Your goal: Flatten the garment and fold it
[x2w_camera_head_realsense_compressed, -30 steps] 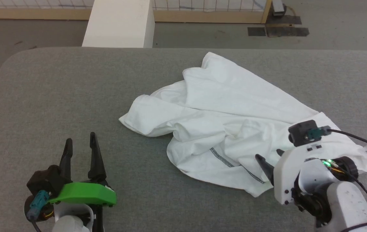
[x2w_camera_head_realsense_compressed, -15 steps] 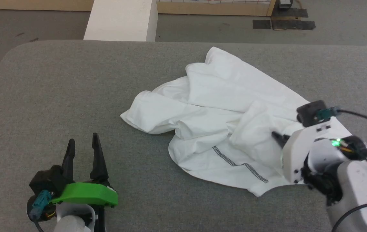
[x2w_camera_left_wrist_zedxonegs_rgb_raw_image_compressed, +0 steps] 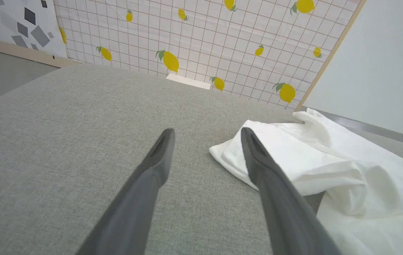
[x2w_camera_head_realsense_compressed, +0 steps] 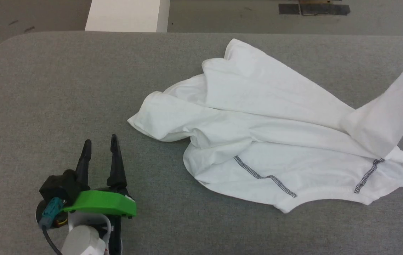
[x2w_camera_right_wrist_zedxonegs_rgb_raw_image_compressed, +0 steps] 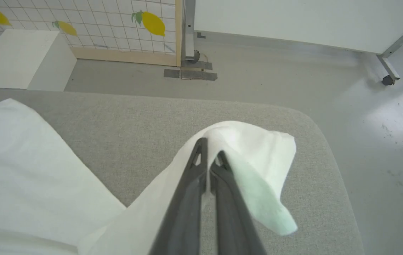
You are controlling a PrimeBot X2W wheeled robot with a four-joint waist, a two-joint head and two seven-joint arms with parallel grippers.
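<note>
The grey padded counter (x2w_camera_head_realsense_compressed: 63, 88) carries the garment (x2w_camera_head_realsense_compressed: 258, 117), a broad, crumpled white shirt lying just ahead and to the right of the left gripper (x2w_camera_head_realsense_compressed: 100, 139), whose fingers stand apart and empty with the nearest folded corner close beside them. The right gripper (x2w_camera_right_wrist_zedxonegs_rgb_raw_image_compressed: 210, 147) is pinched on a flap (x2w_camera_head_realsense_compressed: 389, 117) of the cloth, which rises off the counter and droops to either side of its tips. Judged from that sag, the fabric is light and limp, so the free gripper would best take a stitched hem (x2w_camera_head_realsense_compressed: 265, 176) or a corner, not the loose middle.
</note>
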